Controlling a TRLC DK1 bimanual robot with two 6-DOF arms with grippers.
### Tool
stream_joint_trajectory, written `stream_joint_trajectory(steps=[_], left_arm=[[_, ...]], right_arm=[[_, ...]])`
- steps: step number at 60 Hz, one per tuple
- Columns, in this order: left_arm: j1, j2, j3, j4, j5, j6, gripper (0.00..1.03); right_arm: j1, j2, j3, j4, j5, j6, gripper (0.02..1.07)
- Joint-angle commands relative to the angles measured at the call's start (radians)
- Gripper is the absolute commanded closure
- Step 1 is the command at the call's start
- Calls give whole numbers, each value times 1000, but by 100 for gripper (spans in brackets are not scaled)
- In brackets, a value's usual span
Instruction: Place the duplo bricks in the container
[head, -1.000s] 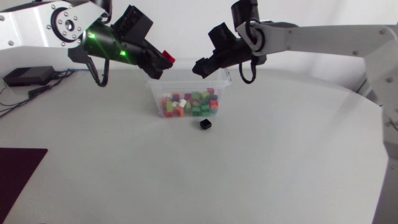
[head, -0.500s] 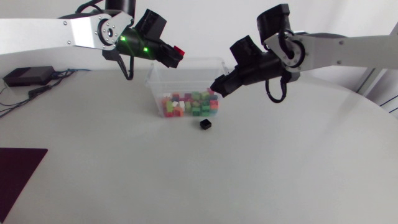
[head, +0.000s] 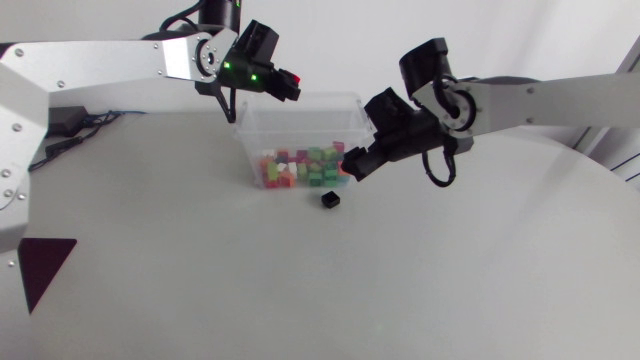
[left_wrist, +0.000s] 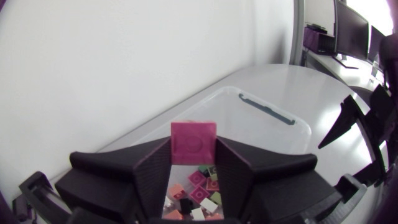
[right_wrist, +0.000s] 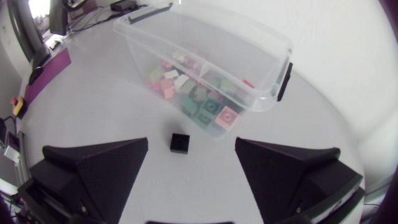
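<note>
- You are working on a pale grey table (head: 450, 280). Its curved edge is running down your right side, and bare tabletop is spreading out on the near side of the container.
- The clear plastic container (head: 245, 140) is sitting open-topped toward the far middle of the table. Its walls are standing upright, and a dark handle is showing at one end in the right wrist view.
- Your left gripper (head: 290, 85) is hanging above the container, close over its far rim. It is clamping a pink-red brick (left_wrist: 194, 142) between its two fingers, one on each side. The brick's hollow underside is turning toward the wrist camera.
- Your right gripper (head: 355, 165) is hovering just beside the container's right end, above the table. Its fingers are spreading wide apart and gripping nothing.
- A heap of mixed bricks (head: 300, 168) is lying on the container's floor: green, red, orange, pink, white and a few dark ones. They are piling against the near wall.
- One black brick (head: 331, 200) is lying on the table outside the container, just beside its near wall but apart from it, with bare tabletop on its other sides. In the right wrist view it is showing between the parted fingers, lower down and untouched.
</note>
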Motion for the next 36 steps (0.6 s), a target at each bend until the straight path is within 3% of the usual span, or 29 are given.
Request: stream_joint_trajectory(steps=[1, 2, 3, 15, 23, 36], left_arm=[[-4, 60, 54, 10, -37, -40, 25], [-5, 62, 57, 10, -37, -40, 10], [-5, 63, 57, 10, -37, -40, 2], [2, 12, -11, 20, -90, -45, 3], [15, -118, -170, 114, -126, -45, 3], [48, -314, -394, 132, -138, -34, 4]], right_arm=[[26, 65, -1, -23, 26, 31, 6], [29, 74, 5, -28, 29, 34, 6], [32, 82, 10, -31, 29, 37, 6], [61, 192, 66, -54, 53, 77, 6], [70, 269, 134, -88, 81, 78, 6], [75, 387, 266, -146, 118, 78, 7]])
